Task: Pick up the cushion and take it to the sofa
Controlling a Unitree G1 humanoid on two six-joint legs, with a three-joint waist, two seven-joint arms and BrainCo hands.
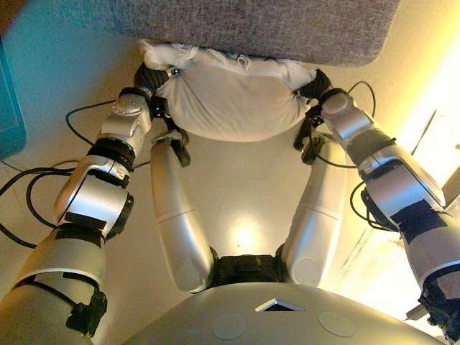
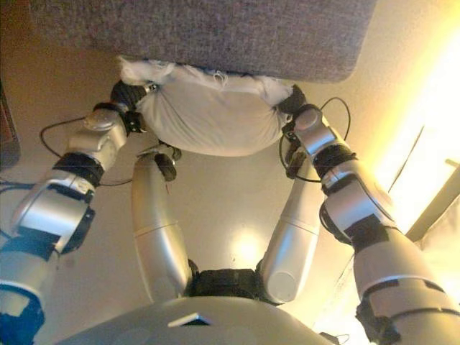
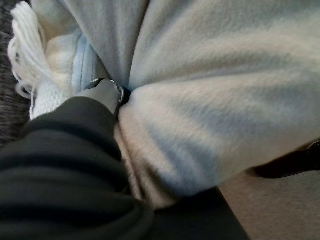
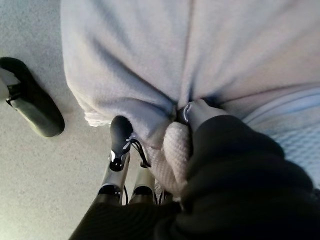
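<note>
A white cushion (image 1: 230, 100) hangs off the floor between my two hands, its top edge against the front of the grey sofa (image 1: 251, 25). My left hand (image 1: 147, 75) grips its left end, where the cloth (image 3: 210, 100) bunches round a finger (image 3: 106, 93) sunk into the folds. At the other end my right hand (image 1: 316, 85) has its thumb (image 4: 120, 134) and a finger (image 4: 197, 112) pinching the fabric (image 4: 135, 55). A white tasselled corner (image 3: 25, 60) sticks out beside the left hand. Most fingers are buried in the cushion.
The sofa's grey upholstered edge (image 2: 215, 32) spans the top of both eye views, right behind the cushion. A teal object (image 1: 11, 108) stands at the far left. Beige floor (image 1: 237, 187) lies below the cushion.
</note>
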